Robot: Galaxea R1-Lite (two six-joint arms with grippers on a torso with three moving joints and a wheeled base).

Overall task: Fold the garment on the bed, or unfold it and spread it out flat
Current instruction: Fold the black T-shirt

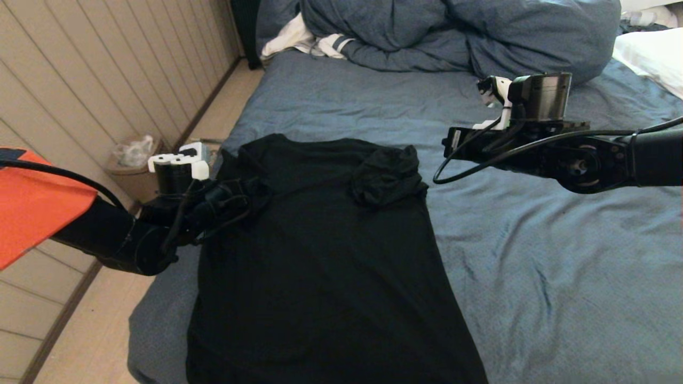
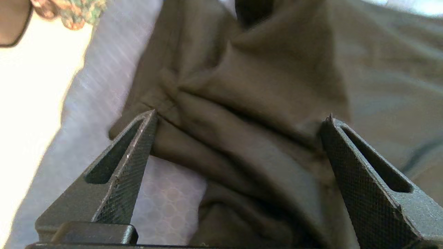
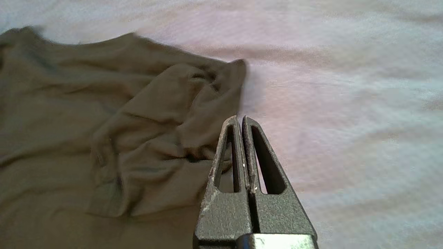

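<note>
The garment lies plain black side up, lengthwise on the slate-blue bed, close to its left edge. Its far right sleeve is folded into a bunch. My left gripper is low at the far left sleeve; in the left wrist view it is open, its fingers straddling bunched sleeve folds over the sheet. My right gripper hovers above the bed just right of the bunched sleeve. It is shut and empty, with the shirt beside it.
A bunched blue duvet fills the head of the bed, with a white striped cloth at its left and a white pillow at the right. Left of the bed are the floor, a bin and a panelled wall.
</note>
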